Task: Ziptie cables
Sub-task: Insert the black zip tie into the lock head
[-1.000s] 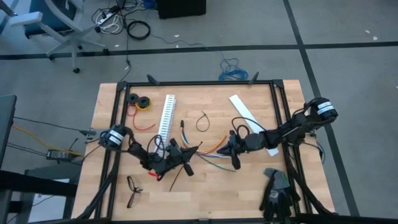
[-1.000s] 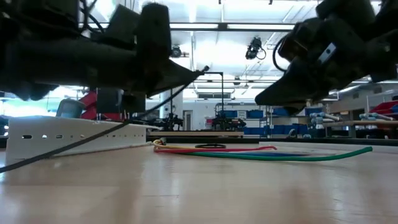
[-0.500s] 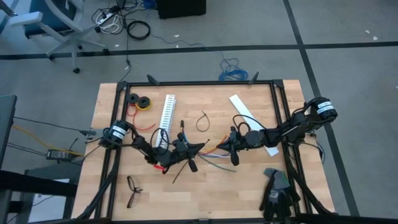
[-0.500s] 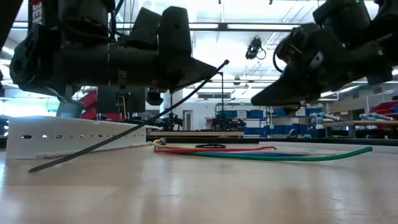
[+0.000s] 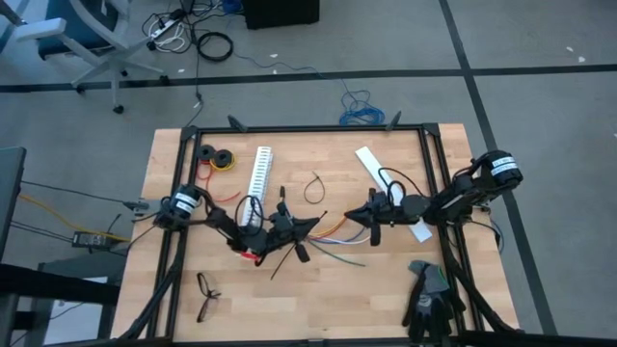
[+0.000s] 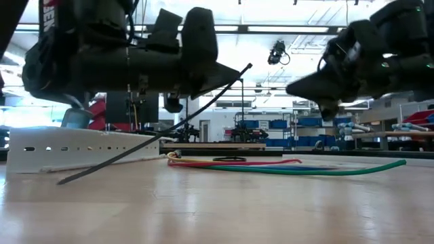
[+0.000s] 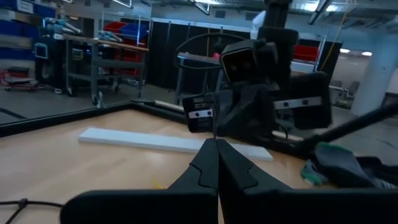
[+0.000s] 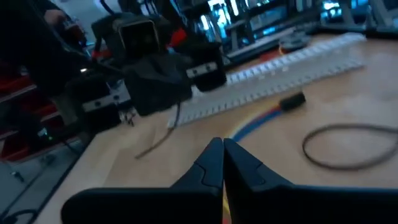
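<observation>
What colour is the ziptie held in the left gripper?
Black; the ziptie shows best in the low view.

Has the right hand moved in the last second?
Yes. In the high view the right hand, shut and empty, has pulled back toward the table's far edge, away from the cables and nearer the flat white strip.

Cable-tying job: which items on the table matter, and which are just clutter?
Job:
- cables
- ziptie, held by shut left gripper
- looped ziptie

Clutter:
- eyeglasses
- white slotted strip
- tape rolls
- gloves
- flat white strip
</observation>
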### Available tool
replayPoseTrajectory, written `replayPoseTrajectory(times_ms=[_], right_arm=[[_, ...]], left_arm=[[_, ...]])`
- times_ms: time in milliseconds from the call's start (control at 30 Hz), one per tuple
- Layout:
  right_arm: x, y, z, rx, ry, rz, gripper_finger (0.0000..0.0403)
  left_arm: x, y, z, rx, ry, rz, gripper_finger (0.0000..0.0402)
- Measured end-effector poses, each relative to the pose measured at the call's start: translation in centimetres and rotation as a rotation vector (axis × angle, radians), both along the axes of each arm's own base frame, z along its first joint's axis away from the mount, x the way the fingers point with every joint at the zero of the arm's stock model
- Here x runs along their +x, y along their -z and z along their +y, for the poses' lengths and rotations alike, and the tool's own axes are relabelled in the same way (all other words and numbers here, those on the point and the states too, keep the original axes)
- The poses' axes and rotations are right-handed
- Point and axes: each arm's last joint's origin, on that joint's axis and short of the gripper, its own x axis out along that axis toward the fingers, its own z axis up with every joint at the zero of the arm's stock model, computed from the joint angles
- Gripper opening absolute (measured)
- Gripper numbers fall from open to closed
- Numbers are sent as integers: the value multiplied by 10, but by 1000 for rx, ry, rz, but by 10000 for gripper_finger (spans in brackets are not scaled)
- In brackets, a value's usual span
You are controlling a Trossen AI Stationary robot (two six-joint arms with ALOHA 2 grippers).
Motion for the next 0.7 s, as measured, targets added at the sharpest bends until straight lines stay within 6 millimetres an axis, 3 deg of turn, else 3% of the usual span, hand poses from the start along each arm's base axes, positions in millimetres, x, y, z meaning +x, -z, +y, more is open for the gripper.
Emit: replayPoseTrajectory(times_ms=[433, 700], right_arm=[[21, -19, -7, -38, -71, -102, 71], [28, -25, -9, -42, -90, -122, 77]], left_arm=[[13, -12, 3, 8, -10, -45, 1], [17, -15, 5, 3, -18, -61, 1]])
